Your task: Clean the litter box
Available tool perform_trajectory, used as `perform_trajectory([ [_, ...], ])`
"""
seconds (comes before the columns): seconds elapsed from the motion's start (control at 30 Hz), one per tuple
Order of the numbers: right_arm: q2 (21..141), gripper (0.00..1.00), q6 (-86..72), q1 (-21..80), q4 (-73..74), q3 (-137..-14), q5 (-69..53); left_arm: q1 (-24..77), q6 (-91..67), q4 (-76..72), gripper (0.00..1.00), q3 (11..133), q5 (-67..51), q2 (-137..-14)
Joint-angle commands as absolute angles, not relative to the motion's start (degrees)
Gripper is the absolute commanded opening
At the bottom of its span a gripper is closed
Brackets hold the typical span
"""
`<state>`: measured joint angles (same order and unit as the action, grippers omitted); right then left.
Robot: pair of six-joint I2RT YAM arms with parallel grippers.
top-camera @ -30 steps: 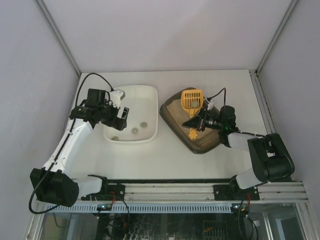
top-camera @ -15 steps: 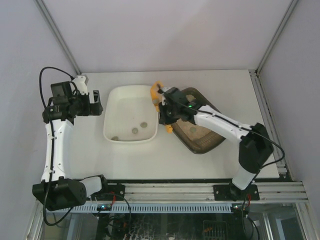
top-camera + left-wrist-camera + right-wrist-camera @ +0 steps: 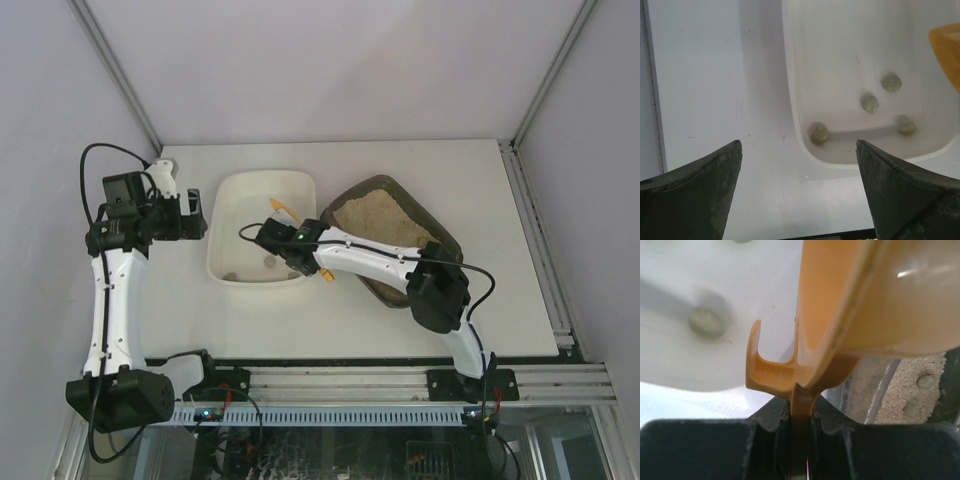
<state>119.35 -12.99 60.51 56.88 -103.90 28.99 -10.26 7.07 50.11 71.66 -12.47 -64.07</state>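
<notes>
Litter box (image 3: 348,193): right of centre on table (image 3: 470,170), skewed, sandy litter inside, just beside white tub (image 3: 262,178). Right gripper (image 3: 292,246) clamped on orange scoop (image 3: 850,305) handle, scoop over tub. Four clumps (image 3: 870,103) in tub. Left gripper (image 3: 799,190) jaws wide apart, holding nothing, left of tub.
</notes>
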Motion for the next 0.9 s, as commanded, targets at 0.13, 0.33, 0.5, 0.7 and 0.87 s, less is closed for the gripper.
perform_trajectory([
  [0.13, 109.3, 0.0, -12.6, 58.7, 53.9, -102.4, 30.6, -10.4, 7.2, 49.9, 0.98, 70.5, -16.8, -62.9],
  [0.33, 89.2, 0.0, -15.5, 50.5, 45.0, -87.1, 18.9, -4.3, 6.9, 50.4, 0.97, 72.7, -17.0, -64.9],
  [0.5, 81.3, 0.0, -19.3, 38.4, 52.2, -80.9, 9.8, 1.5, 3.8, 47.7, 0.99, 74.7, -15.3, -67.0],
  [0.7, 79.5, 0.0, -22.5, 33.7, 60.9, -77.3, 9.4, 12.1, -2.0, 43.9, 1.0, 76.6, -12.5, -72.6],
  [0.87, 84.0, 0.0, -25.7, 25.9, 67.6, -79.8, -5.7, 23.2, -13.4, 38.5, 1.0, 78.7, -0.9, -75.4],
])
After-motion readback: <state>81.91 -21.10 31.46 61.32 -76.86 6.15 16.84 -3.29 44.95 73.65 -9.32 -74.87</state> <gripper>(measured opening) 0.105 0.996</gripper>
